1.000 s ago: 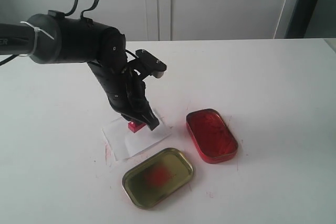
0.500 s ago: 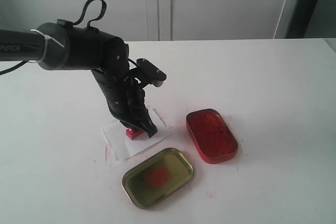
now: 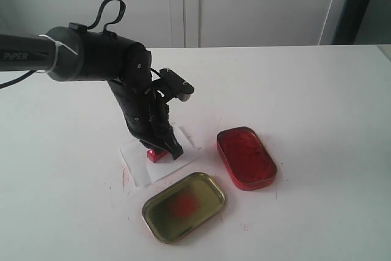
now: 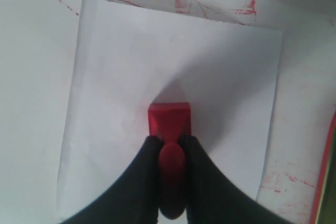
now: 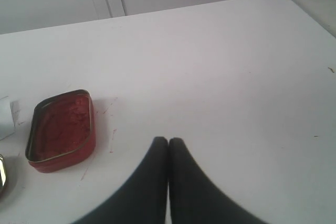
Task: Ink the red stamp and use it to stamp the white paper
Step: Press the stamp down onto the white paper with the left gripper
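Here the left gripper [image 4: 170,141], fingers pinched on the knob of the small all-red plastic stamp [image 4: 169,118], seems to rest its block mid-sheet on the white rectangular paper [image 4: 121,87], so press squarely down without sliding.

My left arm [image 3: 91,59], glossy black
Looped cable [image 3: 113,5], white zip tie [image 3: 56,45], PIPER lettering [image 3: 13,56]; left gripper [image 4: 170,140] tapered, black.

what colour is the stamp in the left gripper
The red stamp is solid red, block base and knob alike; the left wrist view shows it best.
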